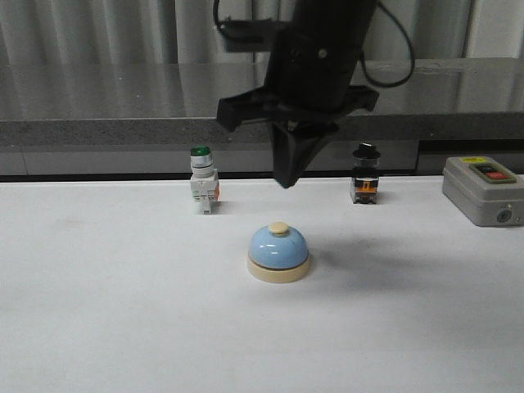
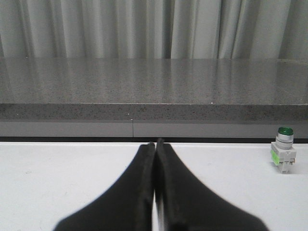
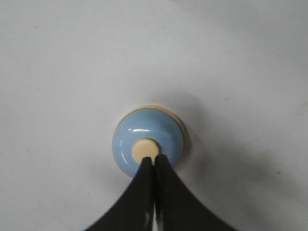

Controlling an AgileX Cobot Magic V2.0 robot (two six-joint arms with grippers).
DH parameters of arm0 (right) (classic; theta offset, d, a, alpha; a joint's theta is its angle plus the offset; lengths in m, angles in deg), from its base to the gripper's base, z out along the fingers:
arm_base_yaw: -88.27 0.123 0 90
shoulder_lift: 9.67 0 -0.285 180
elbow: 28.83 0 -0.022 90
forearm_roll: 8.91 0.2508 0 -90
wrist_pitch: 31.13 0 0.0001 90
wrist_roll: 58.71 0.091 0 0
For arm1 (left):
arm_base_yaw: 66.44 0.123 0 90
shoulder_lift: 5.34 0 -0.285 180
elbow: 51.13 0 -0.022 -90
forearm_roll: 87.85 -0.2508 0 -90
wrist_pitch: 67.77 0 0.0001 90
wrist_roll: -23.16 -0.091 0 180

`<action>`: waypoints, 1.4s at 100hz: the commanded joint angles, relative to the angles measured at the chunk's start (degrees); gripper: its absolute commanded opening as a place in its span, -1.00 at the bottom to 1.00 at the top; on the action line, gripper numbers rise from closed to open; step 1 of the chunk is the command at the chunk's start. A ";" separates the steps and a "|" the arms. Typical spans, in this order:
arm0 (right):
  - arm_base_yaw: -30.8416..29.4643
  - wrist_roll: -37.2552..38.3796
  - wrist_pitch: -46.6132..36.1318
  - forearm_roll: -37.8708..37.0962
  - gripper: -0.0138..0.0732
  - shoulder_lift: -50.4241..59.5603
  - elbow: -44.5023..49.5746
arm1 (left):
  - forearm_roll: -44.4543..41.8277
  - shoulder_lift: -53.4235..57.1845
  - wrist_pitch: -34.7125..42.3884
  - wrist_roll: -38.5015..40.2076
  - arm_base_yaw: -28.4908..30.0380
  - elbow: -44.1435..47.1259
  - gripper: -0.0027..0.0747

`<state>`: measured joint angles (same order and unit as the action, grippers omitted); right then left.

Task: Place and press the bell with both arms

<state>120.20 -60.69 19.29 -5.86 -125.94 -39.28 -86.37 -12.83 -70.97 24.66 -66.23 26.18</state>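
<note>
The light-blue bell [image 1: 278,250] with its cream base and button stands upright on the white table, near the middle. My right gripper [image 1: 285,182] hangs above it, pointing down, fingers shut with nothing between them and clear air between tip and button. In the right wrist view the shut fingertips [image 3: 154,157] overlap the edge of the cream button of the bell [image 3: 129,139]. My left gripper [image 2: 155,143] is shut and empty, well above bare table, and is out of the front view.
A green-capped white switch [image 1: 202,180] [image 2: 284,151] stands behind the bell to the left, a black-capped switch [image 1: 364,174] to the right. A grey box with a red button [image 1: 485,190] sits at the far right. A dark stone ledge [image 1: 98,123] borders the table's back.
</note>
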 commanded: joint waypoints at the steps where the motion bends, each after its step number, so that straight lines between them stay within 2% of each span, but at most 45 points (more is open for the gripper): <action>1: -2.08 -0.27 0.55 -0.27 -0.82 5.03 -1.32 | 0.55 1.79 4.87 0.64 0.03 2.35 -0.98; 60: -18.85 2.60 6.17 -0.27 -0.82 14.50 0.54 | 0.55 1.79 4.87 0.64 0.03 2.35 -0.98; 109: -32.34 3.31 0.91 0.76 -0.82 30.71 19.81 | 0.55 1.79 4.87 0.64 0.03 2.35 -0.98; 140: -33.56 3.37 -3.63 0.82 -0.82 42.78 32.68 | 0.55 1.79 4.87 0.64 0.03 2.35 -0.98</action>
<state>87.06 -57.35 19.41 -5.55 -88.03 -8.25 -86.37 -12.83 -70.97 24.71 -66.23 26.18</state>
